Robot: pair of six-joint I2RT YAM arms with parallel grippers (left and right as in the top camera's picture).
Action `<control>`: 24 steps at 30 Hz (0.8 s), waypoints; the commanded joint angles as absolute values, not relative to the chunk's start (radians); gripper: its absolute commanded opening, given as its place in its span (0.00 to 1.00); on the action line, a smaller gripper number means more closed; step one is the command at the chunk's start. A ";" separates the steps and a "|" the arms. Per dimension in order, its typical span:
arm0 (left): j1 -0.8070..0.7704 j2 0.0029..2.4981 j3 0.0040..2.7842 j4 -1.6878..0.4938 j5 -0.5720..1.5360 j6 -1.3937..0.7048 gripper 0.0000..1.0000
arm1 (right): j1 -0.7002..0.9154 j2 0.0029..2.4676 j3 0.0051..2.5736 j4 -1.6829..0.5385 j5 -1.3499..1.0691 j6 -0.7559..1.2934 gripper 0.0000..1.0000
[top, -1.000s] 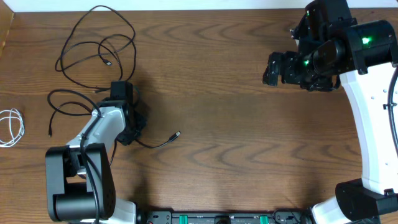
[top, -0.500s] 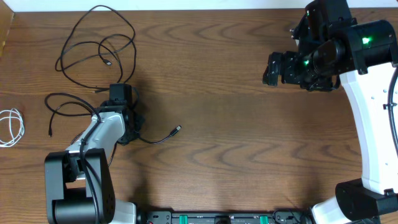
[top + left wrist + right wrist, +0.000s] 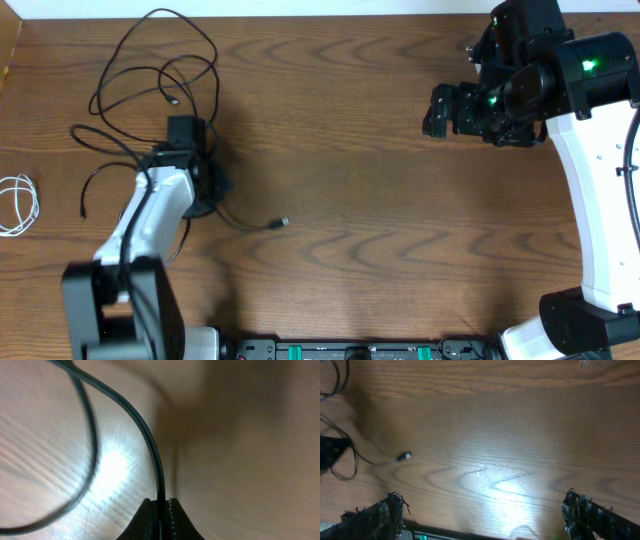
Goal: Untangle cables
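Your left hand [image 3: 161, 508] is closed on a thin black cable [image 3: 153, 446]. The left wrist view shows the cord pinched between the two fingertips, rising from them in a curve close over the brown wooden table [image 3: 360, 200]. The grip looks to sit partway along the cord rather than at a plug. That suits drawing this one cord clear of the others.

From above, the held cable trails to the right and ends in a small plug [image 3: 284, 222] lying free on bare wood. Its other part loops off to the left of the arm. A second black cable [image 3: 212, 44] lies in wide, loose loops at the far left of the table, just beyond your left hand. Whether it crosses the held cord under the wrist is hidden. A short white cable [image 3: 35, 203] is coiled on its own at the left border of the overhead view, well apart from both black ones.

Your right hand [image 3: 481, 495] is open and empty, its fingers spread wide. It hangs over the far right of the table, well away from all the cables, probably parked to leave the left arm room.

All three cords crowd the left side, near the table's far and left edges. The middle and right of the table are bare wood, so the widest free path for pulling the held cable is to the right.
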State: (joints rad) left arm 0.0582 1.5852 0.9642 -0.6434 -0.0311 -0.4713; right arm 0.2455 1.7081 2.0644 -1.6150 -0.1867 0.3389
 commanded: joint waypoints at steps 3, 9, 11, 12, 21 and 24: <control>0.061 1.447 1.018 -0.642 -0.118 -0.385 0.07 | 0.250 1.698 2.066 -1.616 -0.183 0.328 0.99; 0.112 1.386 1.020 -0.554 -0.196 -0.384 0.08 | 0.250 1.698 2.066 -1.616 -0.183 0.328 0.99; 0.134 1.383 1.020 -0.504 -0.196 -0.362 0.07 | 0.250 1.698 2.066 -1.616 -0.183 0.328 0.99; 0.144 1.384 1.019 -0.481 -0.197 -0.351 0.08 | 0.250 1.698 2.066 -1.616 -0.183 0.328 0.99; 0.234 1.392 1.019 -0.355 -0.386 -0.300 0.08 | 0.250 1.698 2.066 -1.616 -0.183 0.328 0.99; 0.259 1.415 1.019 -0.348 -0.387 -0.265 0.08 | 0.250 1.698 2.066 -1.616 -0.183 0.328 0.99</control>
